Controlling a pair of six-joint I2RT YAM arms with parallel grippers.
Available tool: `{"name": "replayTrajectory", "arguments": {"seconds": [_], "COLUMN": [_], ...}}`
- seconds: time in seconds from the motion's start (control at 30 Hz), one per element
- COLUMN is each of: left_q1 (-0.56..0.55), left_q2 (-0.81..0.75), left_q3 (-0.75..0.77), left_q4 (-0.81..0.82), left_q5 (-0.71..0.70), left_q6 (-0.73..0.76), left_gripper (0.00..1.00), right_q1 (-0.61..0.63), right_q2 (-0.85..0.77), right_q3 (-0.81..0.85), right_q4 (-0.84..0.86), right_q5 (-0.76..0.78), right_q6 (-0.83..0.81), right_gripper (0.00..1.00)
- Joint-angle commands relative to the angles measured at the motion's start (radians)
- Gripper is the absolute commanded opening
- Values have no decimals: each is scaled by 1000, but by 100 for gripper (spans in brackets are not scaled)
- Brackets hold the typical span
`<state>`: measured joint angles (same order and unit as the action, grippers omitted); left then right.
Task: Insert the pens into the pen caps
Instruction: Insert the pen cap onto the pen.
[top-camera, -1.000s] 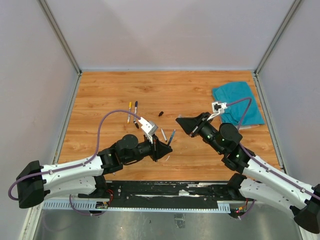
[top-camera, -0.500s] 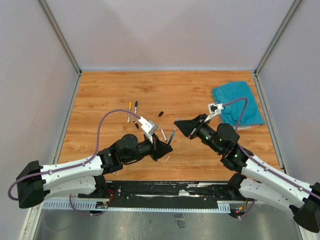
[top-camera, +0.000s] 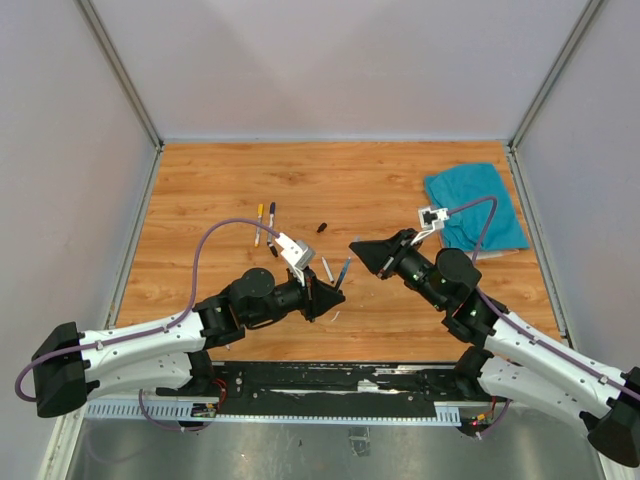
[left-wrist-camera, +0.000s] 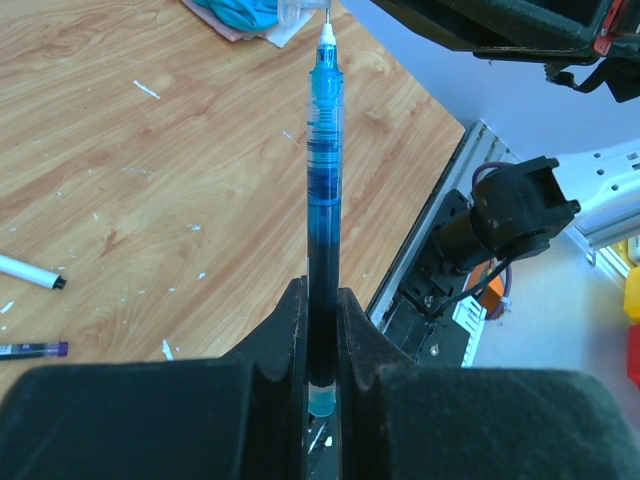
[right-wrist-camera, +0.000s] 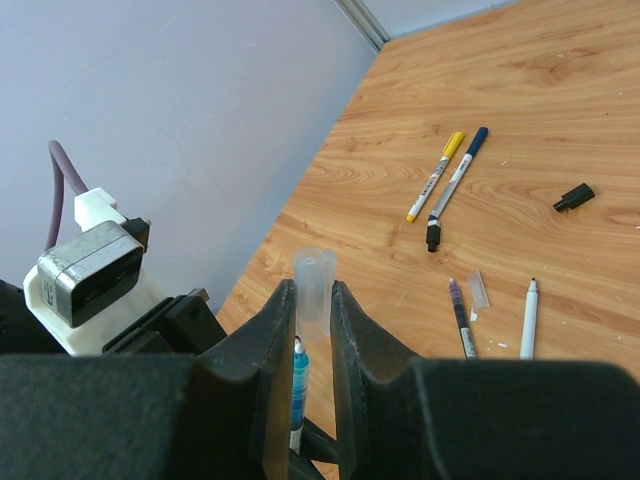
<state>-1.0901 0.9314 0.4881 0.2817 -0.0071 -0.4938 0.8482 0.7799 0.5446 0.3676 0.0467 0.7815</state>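
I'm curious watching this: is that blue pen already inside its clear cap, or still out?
Still out. The tip of the blue pen sits just short of the clear cap, seen from the right wrist.

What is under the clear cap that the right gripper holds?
The blue pen, clamped in the left gripper, points its tip at the clear cap. The tip is not inside yet.
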Motion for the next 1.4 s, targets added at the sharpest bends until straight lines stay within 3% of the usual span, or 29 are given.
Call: {"name": "replayTrajectory", "arguments": {"seconds": [0.0,1.1,1.37], "left_q1": [-11,-10,-10], "left_q2": [-12,-16,-18], "left_q3": [32,33,37], "left_q4": [10,4,14], "left_q5": [-14,-25,-31], "left_q6": [20,12,8], "left_gripper": [0,0,1], "right_q1": [-11,-10,-10], "right_q2": [-24,0,17], "right_q3": [-20,-69,-95], "right_q4": [37,63,78], "right_q5": [-6,-128,-166], "right_q6": [0,5,24], "right_gripper": [6,4,14]}}
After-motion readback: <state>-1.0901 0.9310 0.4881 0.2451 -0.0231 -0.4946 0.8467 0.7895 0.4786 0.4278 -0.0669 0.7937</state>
